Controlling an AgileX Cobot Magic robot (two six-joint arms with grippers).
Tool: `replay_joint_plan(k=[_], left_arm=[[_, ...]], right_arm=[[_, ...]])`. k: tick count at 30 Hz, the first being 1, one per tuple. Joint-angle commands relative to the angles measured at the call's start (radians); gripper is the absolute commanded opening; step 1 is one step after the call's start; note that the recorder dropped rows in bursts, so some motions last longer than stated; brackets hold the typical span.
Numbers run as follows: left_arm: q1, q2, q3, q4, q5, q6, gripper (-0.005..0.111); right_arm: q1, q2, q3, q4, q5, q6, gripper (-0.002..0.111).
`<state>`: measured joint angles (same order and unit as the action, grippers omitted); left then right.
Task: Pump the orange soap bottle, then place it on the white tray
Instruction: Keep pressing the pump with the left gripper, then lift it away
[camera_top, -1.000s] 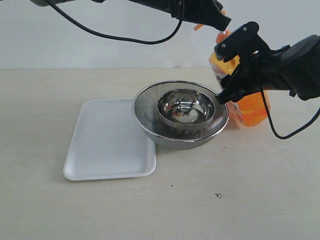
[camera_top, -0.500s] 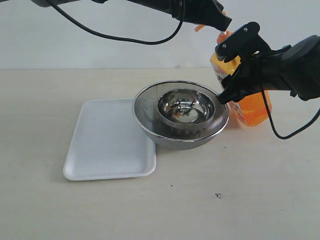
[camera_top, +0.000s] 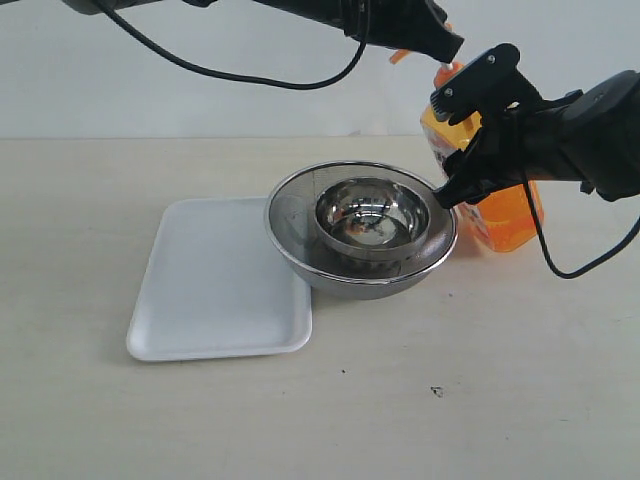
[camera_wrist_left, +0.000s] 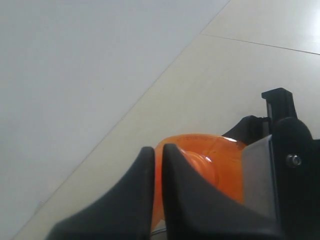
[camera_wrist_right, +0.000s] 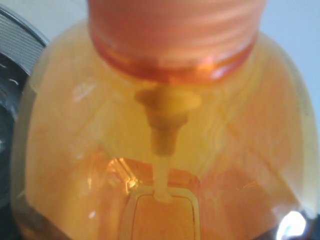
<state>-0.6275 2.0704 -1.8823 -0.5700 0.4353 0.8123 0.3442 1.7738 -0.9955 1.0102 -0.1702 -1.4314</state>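
— Where was the soap bottle (camera_top: 505, 215)?

— On the right half of the tabletop (camera_top: 480, 380), toward the far edge and just beside the right rim of the big bowl (camera_top: 300, 250). It was tilted to the left, and its base looked to be down on the tabletop.

— And the fingers around it?

— The right gripper (camera_top: 437, 150) had it by the body. One finger lay across the upper part near the shoulder and the other lower down, with the bottle clamped between them. From that wrist, the bottle's shoulder and neck filled most of the view.

— What about the other arm?

— The left gripper (camera_top: 445, 45) reached across from the far left and sat right over the pump head (camera_wrist_left: 210, 165). Its two fingers were closed, with only a thin slit between them, and they held nothing. The pump head showed just beyond their tips.

— And the tray (camera_top: 215, 290)?

— It lay flat on the left half of the tabletop, well apart from the bottle. Its right edge met the big bowl, which had a small bowl (camera_top: 370, 215) nested inside.
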Motion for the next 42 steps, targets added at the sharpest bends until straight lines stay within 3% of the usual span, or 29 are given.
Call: replay_joint_plan(k=[1, 13, 19, 26, 34, 38, 42], left_arm=[[-0.013, 0.054, 0.024, 0.017, 0.133, -0.005, 0.005], [-0.013, 0.050, 0.024, 0.017, 0.129, -0.005, 0.005], [-0.013, -0.041, 0.005, 0.017, 0.053, 0.022, 0.005], [-0.011, -0.093, -0.019, 0.017, 0.076, 0.026, 0.005], [-0.011, -0.130, -0.015, 0.097, 0.080, 0.010, 0.005], [-0.011, -0.230, -0.015, 0.221, 0.091, -0.067, 0.005], [0.004, -0.324, -0.015, 0.536, 0.197, -0.299, 0.005]], right_arm=[[0.003, 0.003, 0.006, 0.012, 0.069, 0.021, 0.000], [0.003, 0.003, 0.006, 0.012, 0.069, 0.021, 0.000], [0.003, 0.003, 0.006, 0.012, 0.069, 0.021, 0.000], [0.003, 0.003, 0.006, 0.012, 0.069, 0.021, 0.000], [0.003, 0.003, 0.006, 0.012, 0.056, 0.021, 0.000], [0.003, -0.009, 0.006, 0.012, -0.029, -0.025, 0.000], [0.003, -0.135, 0.006, 0.012, -0.044, -0.073, 0.000]])
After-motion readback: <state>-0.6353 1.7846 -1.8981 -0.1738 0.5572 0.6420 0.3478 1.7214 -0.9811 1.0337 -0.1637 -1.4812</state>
